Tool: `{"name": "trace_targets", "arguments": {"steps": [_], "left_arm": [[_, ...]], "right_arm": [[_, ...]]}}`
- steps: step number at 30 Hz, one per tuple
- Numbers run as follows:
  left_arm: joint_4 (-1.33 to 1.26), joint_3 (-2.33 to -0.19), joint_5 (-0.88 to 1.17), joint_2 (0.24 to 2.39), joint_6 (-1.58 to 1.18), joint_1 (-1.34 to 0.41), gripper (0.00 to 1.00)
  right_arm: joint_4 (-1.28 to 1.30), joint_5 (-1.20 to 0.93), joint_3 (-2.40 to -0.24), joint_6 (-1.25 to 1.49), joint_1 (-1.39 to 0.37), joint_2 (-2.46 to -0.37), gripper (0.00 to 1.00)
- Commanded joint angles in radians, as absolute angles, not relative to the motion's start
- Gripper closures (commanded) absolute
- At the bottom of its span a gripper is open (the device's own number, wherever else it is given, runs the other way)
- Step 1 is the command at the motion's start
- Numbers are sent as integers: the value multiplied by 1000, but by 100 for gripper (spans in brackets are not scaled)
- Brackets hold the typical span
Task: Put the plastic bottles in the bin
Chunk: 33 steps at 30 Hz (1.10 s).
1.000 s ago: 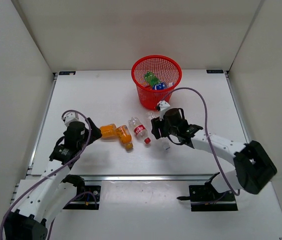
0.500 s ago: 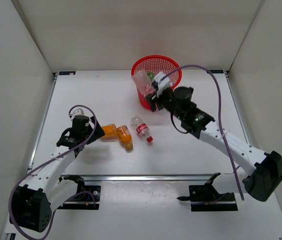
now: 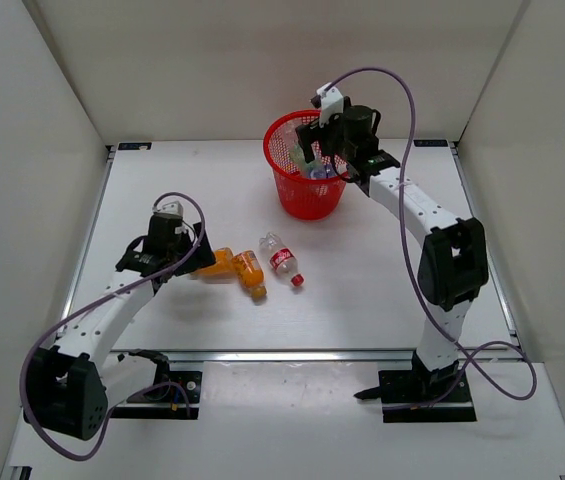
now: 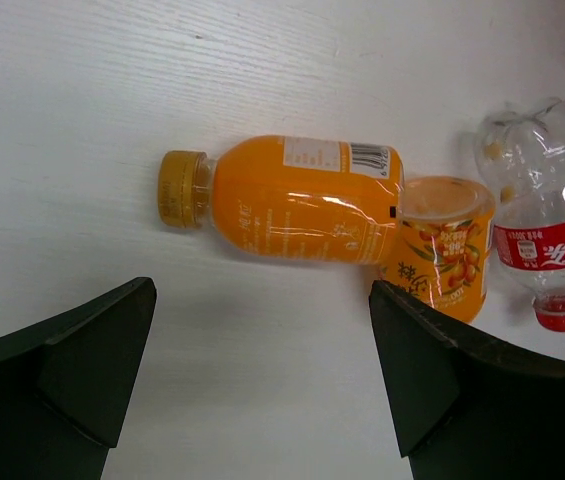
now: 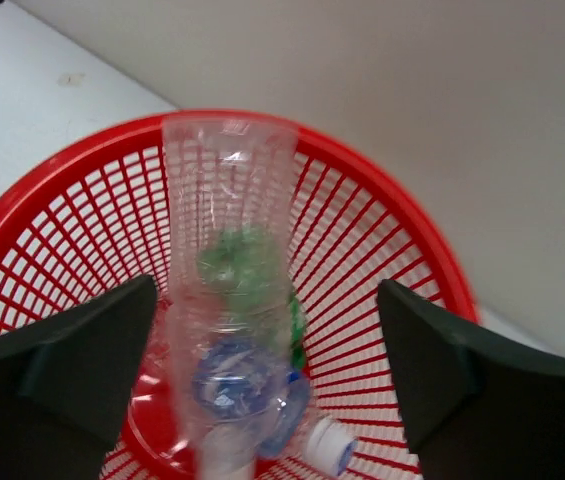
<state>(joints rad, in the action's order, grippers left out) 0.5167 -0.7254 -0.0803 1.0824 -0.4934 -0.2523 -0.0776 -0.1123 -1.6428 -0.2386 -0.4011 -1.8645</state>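
Observation:
The red mesh bin (image 3: 305, 200) stands at the back of the table. My right gripper (image 3: 314, 152) hangs over it, open. A clear bottle (image 5: 227, 230) shows blurred and upright between the spread fingers, touching neither, over the bin (image 5: 402, 235). Inside lie a green bottle (image 5: 298, 325) and a clear bottle with a blue and white cap (image 5: 327, 442). My left gripper (image 4: 262, 295) is open just short of an orange bottle (image 4: 292, 200) lying on its side. A second orange bottle (image 4: 442, 250) and a clear red-labelled bottle (image 4: 547, 235) lie to its right.
White walls close in the table on the left, right and back. The bin sits close to the back wall. The three bottles (image 3: 251, 268) on the table lie in a row near the middle, right of the left arm.
My right arm swung from the table middle up to the bin carrying the clear bottle, then opened and let it go. The left gripper edged toward the orange bottle.

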Motion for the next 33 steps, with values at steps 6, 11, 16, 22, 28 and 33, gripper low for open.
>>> {"name": "trace_targets", "arguments": {"steps": [6,11,16,22,28,33], "left_arm": [[543,-831,-2,1095,-428,-276,2],[514,-873,2,1104,-485,-359,1],[489,-977,-29,1256,-515,-504,1],[440,-1146,-5,1495,-612,-627,2],[466,-1276,-55,1701,-640,-670,2],[468,-1302,-89,1772,-654,-667,1]], "right_arm": [[0,-54,-1753,-253,-423,-1801,1],[113,165,-1625,-293,-466,-1662,1],[199,259,-1341,-168,-477,-1448,1],[359,196,-1048,72,-278,-1114,0],[426,29,-907,121,-20,-888,1],[471,95,-879,100,-2,-861,1]]}}
